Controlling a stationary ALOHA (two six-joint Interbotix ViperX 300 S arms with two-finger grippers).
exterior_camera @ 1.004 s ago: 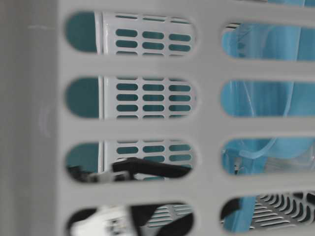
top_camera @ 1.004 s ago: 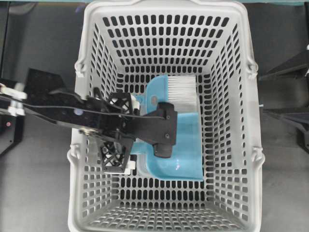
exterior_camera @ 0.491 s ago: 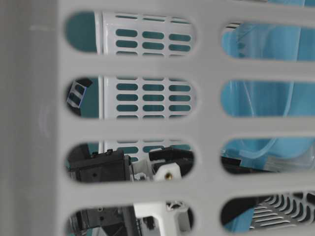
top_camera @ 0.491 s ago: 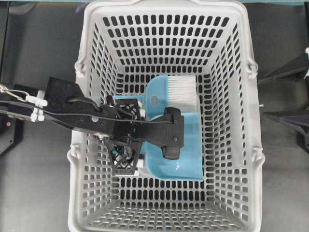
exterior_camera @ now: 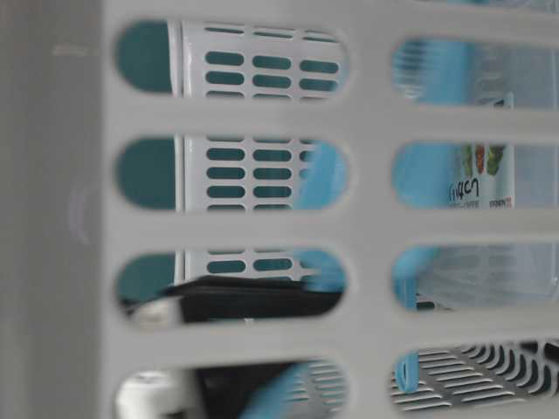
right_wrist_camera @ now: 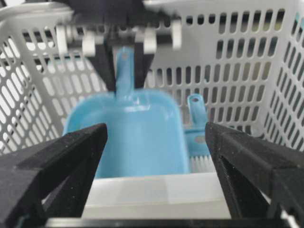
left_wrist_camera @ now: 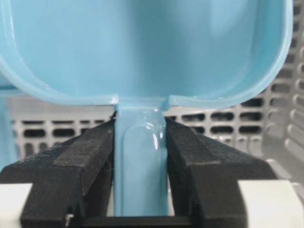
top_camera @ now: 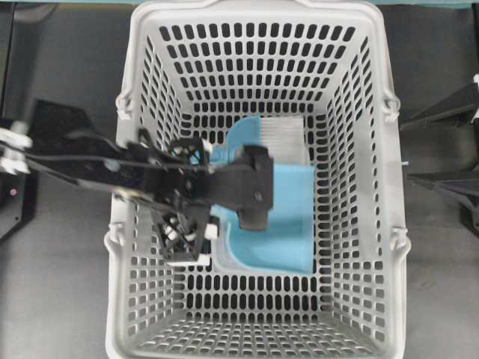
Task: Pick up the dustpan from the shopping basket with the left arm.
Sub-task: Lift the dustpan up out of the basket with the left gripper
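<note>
The light blue dustpan [top_camera: 288,228] is inside the light grey shopping basket [top_camera: 389,149]. My left gripper [top_camera: 224,215] reaches in over the basket's left wall and is shut on the dustpan's thin handle. In the left wrist view both black fingers [left_wrist_camera: 90,161] press the handle [left_wrist_camera: 140,161] just below the pan [left_wrist_camera: 142,47]. The right wrist view shows the dustpan [right_wrist_camera: 126,137] with its handle pointing away into my left gripper [right_wrist_camera: 124,57]. My right gripper [right_wrist_camera: 156,135] is open and empty, outside the basket's right rim. The table-level view shows blurred blue plastic [exterior_camera: 321,173] through the slots.
A blue hand brush with white bristles [top_camera: 281,138] lies on the basket floor beside the far edge of the pan, and also shows in the right wrist view [right_wrist_camera: 197,142]. The slotted basket walls [right_wrist_camera: 247,61] enclose the dustpan on all sides.
My left arm has shifted and the dustpan has moved with it, slightly towards the far wall. In the table-level view the blue plastic now shows blurred and in different slots.
</note>
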